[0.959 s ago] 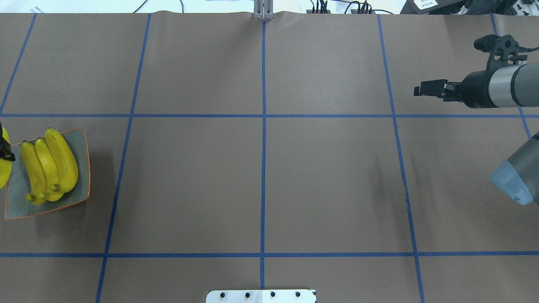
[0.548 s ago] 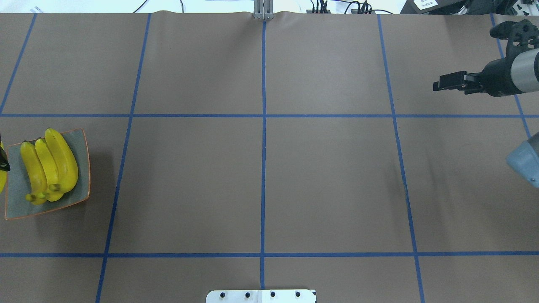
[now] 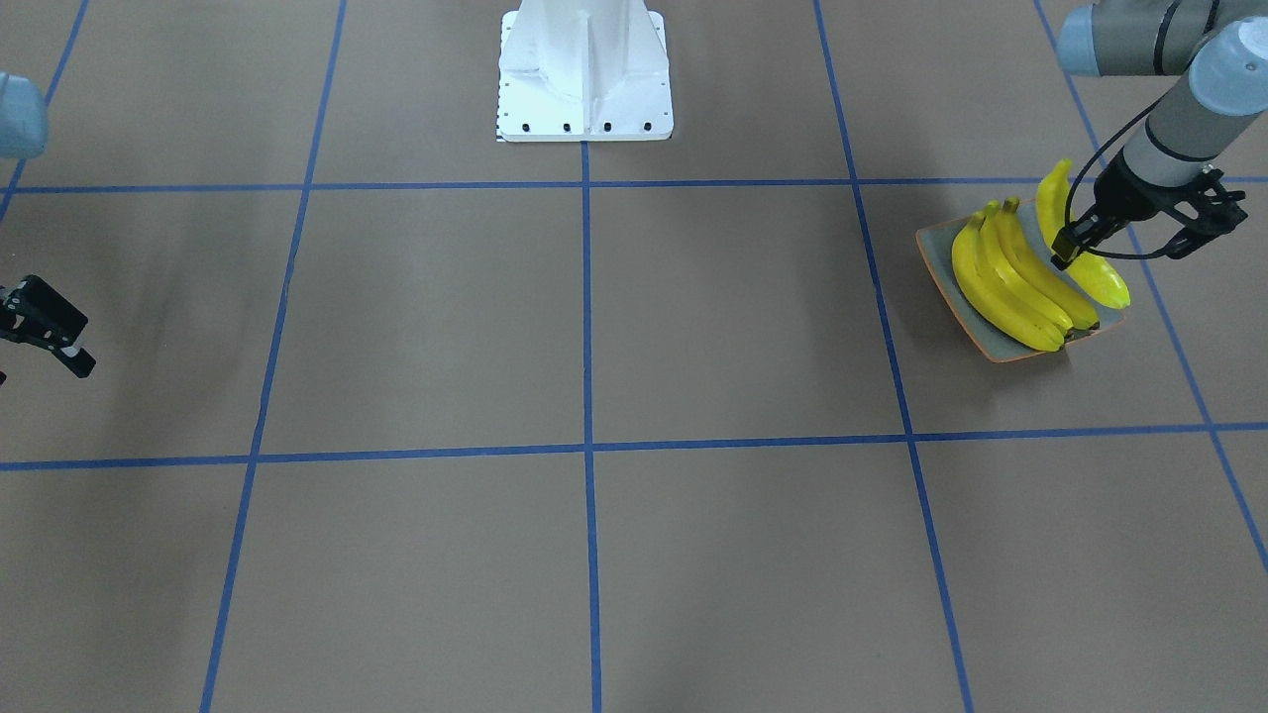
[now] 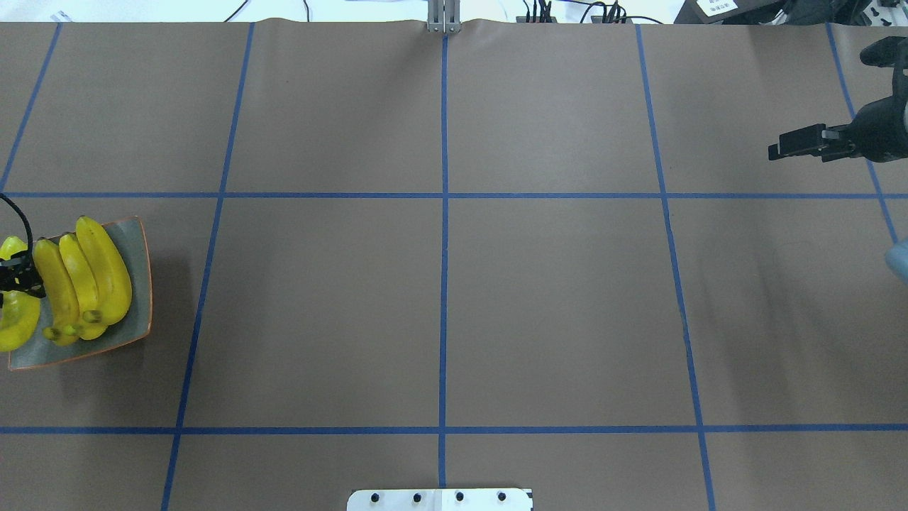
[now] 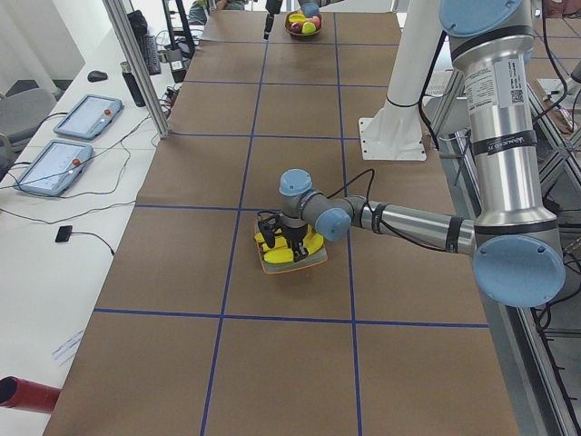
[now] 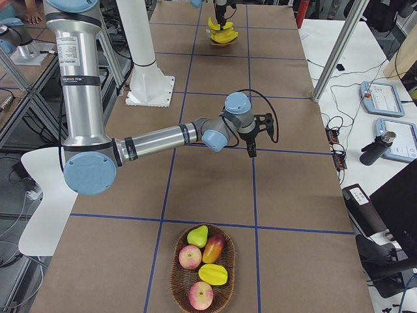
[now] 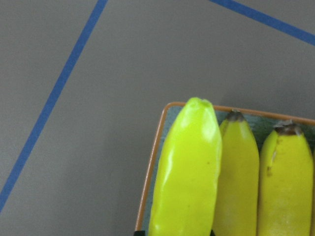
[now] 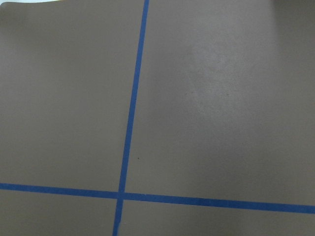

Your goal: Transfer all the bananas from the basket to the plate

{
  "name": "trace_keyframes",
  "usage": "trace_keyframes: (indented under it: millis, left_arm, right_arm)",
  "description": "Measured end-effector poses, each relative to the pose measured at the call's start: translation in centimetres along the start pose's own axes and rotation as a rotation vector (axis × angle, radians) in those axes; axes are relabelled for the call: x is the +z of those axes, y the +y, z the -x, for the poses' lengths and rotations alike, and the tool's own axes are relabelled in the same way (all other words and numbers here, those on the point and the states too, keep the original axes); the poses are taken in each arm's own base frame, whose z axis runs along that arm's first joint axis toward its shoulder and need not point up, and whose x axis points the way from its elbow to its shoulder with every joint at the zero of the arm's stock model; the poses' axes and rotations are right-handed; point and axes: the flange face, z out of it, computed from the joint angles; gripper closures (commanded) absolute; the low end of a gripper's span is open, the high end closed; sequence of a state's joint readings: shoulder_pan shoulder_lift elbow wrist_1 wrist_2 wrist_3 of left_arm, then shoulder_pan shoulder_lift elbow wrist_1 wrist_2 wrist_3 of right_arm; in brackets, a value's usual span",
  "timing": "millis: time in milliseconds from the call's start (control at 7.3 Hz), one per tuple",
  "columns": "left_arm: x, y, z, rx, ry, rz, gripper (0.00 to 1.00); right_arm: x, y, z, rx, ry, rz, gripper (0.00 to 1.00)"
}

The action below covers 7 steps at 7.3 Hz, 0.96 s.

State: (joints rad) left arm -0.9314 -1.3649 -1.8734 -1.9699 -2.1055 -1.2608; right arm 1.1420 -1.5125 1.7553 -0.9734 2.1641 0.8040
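Observation:
Three yellow bananas (image 4: 92,277) lie side by side on the grey-green plate (image 4: 136,298) at the table's left edge. My left gripper (image 4: 18,273) is shut on a fourth banana (image 4: 14,328) over the plate's outer side. In the front view the left gripper (image 3: 1065,248) grips that banana (image 3: 1100,277) beside the three bananas (image 3: 1005,282) on the plate (image 3: 936,253). The left wrist view shows the held banana (image 7: 184,167) above the plate's rim (image 7: 149,172). My right gripper (image 4: 780,149) hangs open and empty at the far right. The basket (image 6: 177,261) holds other fruit; no banana shows in it.
The white robot base (image 3: 584,69) stands at the middle of the robot's side. Blue tape lines (image 4: 444,213) divide the brown table cover. Beyond the table's far edge are cables and metal posts (image 4: 443,21).
My left gripper has shifted a little with the banana, over the plate's outer side. My right arm has drawn back toward the right edge.

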Motion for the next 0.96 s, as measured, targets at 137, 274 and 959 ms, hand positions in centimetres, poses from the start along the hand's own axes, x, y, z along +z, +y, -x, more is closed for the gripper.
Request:
trace_keyframes:
  millis: [137, 274, 959]
  left_arm:
    - [0.30, 0.27, -0.26, -0.003, -0.003, 0.005, 1.00]
    - [0.46, 0.41, -0.28, -0.004, -0.006, 0.007, 1.00]
    - [0.88, 0.45, 0.36, -0.015, -0.020, 0.008, 1.00]
  right_arm:
    - [0.06, 0.00, -0.09, -0.002, 0.001, 0.001, 0.00]
    - [0.07, -0.01, -0.14, -0.001, 0.002, 0.000, 0.00]
    - [0.15, 0.03, -0.18, -0.001, 0.005, 0.000, 0.00]
